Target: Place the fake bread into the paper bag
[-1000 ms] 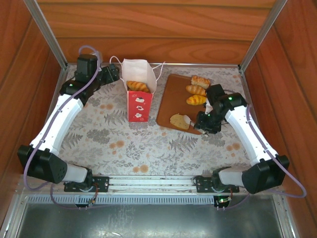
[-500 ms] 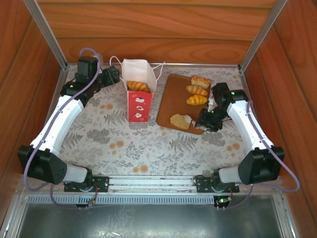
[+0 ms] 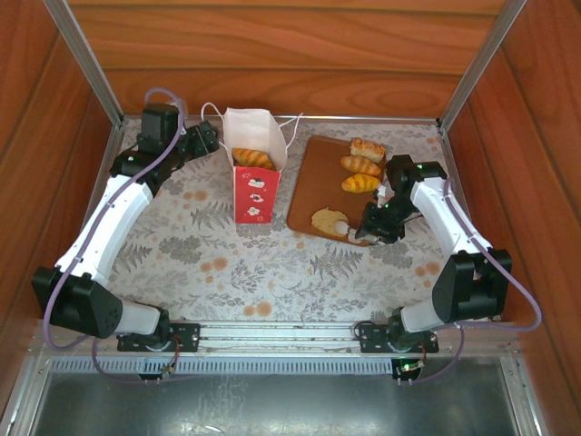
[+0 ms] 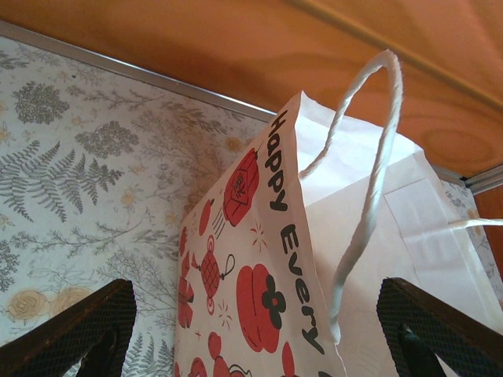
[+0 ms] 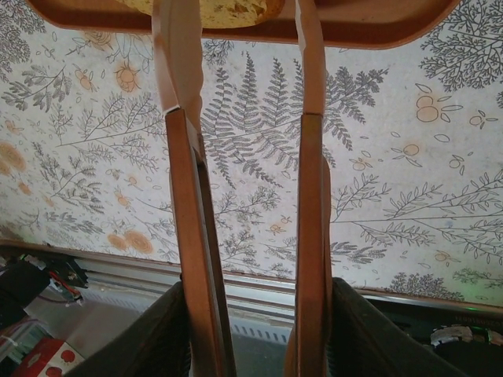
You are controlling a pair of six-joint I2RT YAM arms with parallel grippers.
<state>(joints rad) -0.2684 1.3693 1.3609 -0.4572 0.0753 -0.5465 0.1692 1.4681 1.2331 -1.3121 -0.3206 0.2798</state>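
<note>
Just left of the small upright white paper bag [image 3: 254, 177] with its red printed front and white string handles, the left gripper [image 3: 207, 138] hovers with its fingers spread wide. In the left wrist view the bag's near corner and one handle loop lie between the two fingertips, neither of which touches the paper. Inside the bag's open mouth lies one golden-brown toy croissant [image 3: 253, 158], so part of the fake bread is already packed. Whether more sits deeper down cannot be told. To the right of the bag, on the floral-patterned bench [image 3: 272, 272], lies a flat brown board [image 3: 310, 177] carrying what is left. A flat tan round slice [image 3: 327, 220] sits at its near end, and three golden-brown ridged pastries [image 3: 360, 165] are lined up at the end farthest from the bag. Farther right again, the right gripper [image 3: 354, 229] reaches over the board's near edge to the slice, with its fingers parted and not clamped on anything. By this reckoning one piece is done, four wait, and the slice looks to be next.
</note>
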